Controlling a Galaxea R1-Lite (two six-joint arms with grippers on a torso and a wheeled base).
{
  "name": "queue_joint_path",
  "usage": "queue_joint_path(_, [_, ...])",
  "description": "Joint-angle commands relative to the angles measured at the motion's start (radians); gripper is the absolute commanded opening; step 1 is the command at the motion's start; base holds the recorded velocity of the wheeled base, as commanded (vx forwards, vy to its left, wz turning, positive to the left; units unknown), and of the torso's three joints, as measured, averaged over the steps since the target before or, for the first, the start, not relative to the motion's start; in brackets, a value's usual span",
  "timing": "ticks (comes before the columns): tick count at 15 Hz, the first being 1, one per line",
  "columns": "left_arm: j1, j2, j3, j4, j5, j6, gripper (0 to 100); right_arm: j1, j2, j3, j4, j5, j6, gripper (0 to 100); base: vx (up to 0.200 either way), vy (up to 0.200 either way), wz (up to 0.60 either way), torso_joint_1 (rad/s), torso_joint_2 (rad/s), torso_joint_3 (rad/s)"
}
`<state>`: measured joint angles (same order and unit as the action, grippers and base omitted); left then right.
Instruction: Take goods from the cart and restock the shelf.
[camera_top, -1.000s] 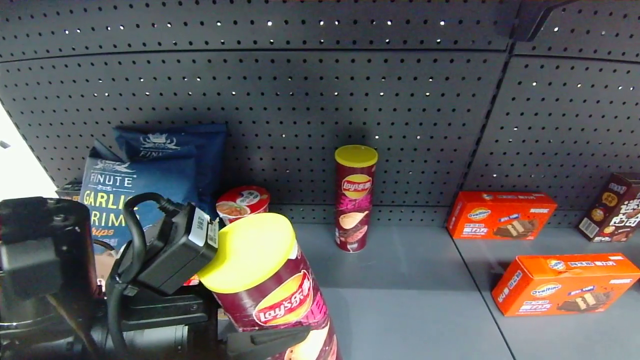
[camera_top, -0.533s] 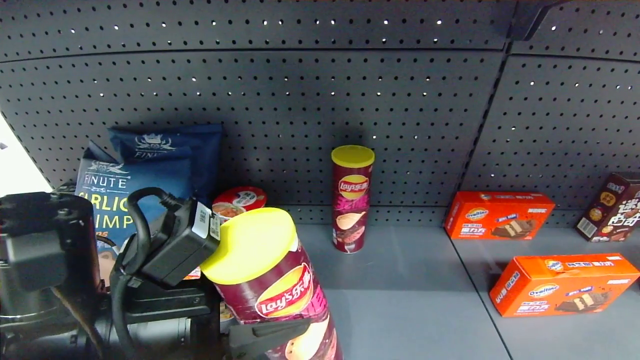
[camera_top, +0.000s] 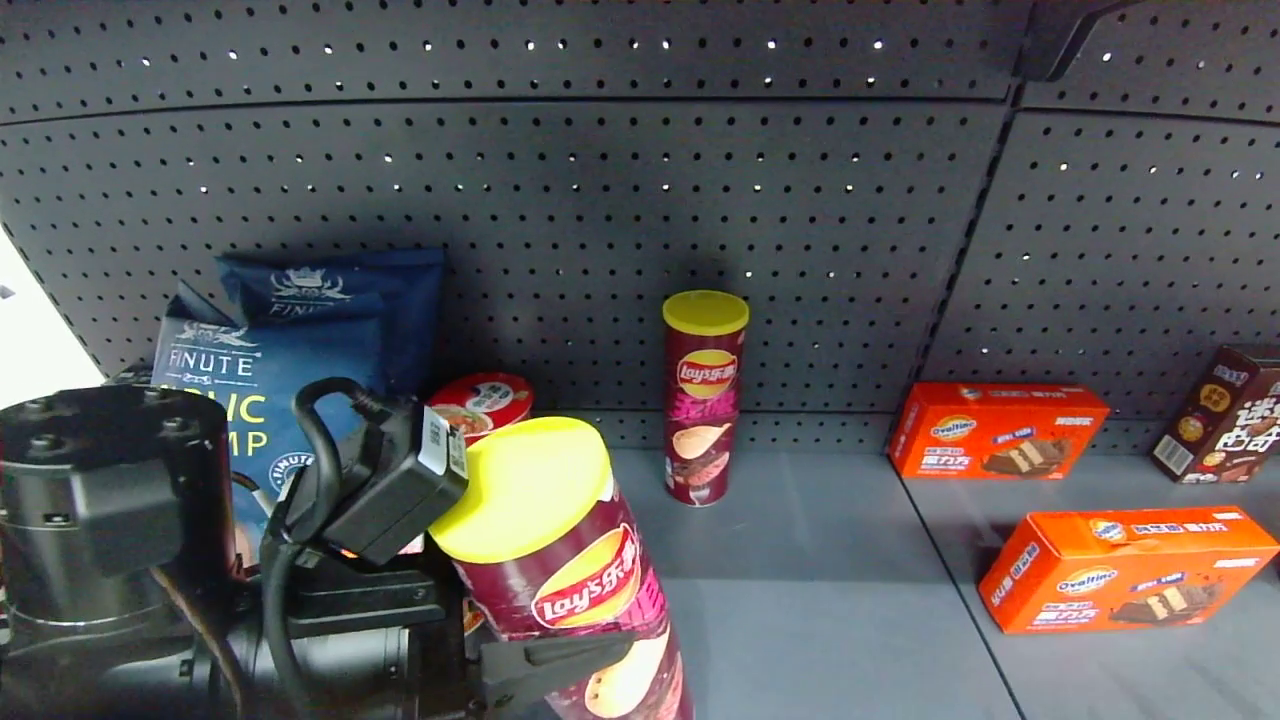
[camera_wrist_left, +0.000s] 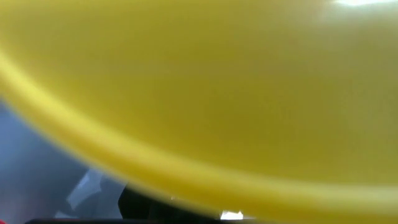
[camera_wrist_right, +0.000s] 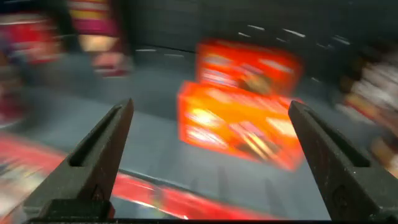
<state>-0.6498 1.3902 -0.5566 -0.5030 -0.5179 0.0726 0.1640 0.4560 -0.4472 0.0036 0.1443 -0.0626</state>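
Note:
A maroon chips can (camera_top: 560, 570) with a yellow lid (camera_top: 520, 485) is tilted at the lower left of the head view, low over the front of the grey shelf (camera_top: 800, 600). My left gripper (camera_top: 575, 665) is shut on the can's lower body, with one dark finger (camera_top: 545, 655) across its front. The same yellow lid (camera_wrist_left: 205, 87) sits right before the left wrist camera. A second, matching can (camera_top: 704, 398) stands upright at the back of the shelf. My right gripper (camera_wrist_right: 211, 168) is open with nothing between its fingers, facing the orange boxes (camera_wrist_right: 239, 127).
Blue snack bags (camera_top: 300, 330) and a red cup (camera_top: 480, 398) stand at the back left, behind my left arm. Two orange boxes (camera_top: 1000, 428) (camera_top: 1125, 568) and a brown box (camera_top: 1225, 415) lie on the right. Bare shelf lies between the standing can and the boxes.
My left arm has moved a little to the right with the chips can in it. The head camera shifted slightly at first; the goods on the shelf stay put.

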Motion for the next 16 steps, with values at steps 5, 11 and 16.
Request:
queue_joint_path(5, [0.022, 0.010, -0.002, -0.008, -0.004, 0.004, 0, 0.285, 0.560, -0.283, -0.076, 0.051, -0.040, 100, 0.000, 0.000, 0.00, 0.000, 0.00, 0.000])
queue_joint_path(11, [0.027, -0.008, 0.004, -0.005, -0.002, 0.004, 0, 0.293, 0.785, -0.329, -0.217, 0.222, -0.065, 100, 0.000, 0.000, 0.00, 0.000, 0.00, 0.000])
queue_joint_path(16, [0.048, -0.030, 0.009, 0.001, -0.002, 0.006, 0, 0.292, 0.980, -0.427, -0.257, 0.236, -0.138, 100, 0.000, 0.000, 0.00, 0.000, 0.00, 0.000])
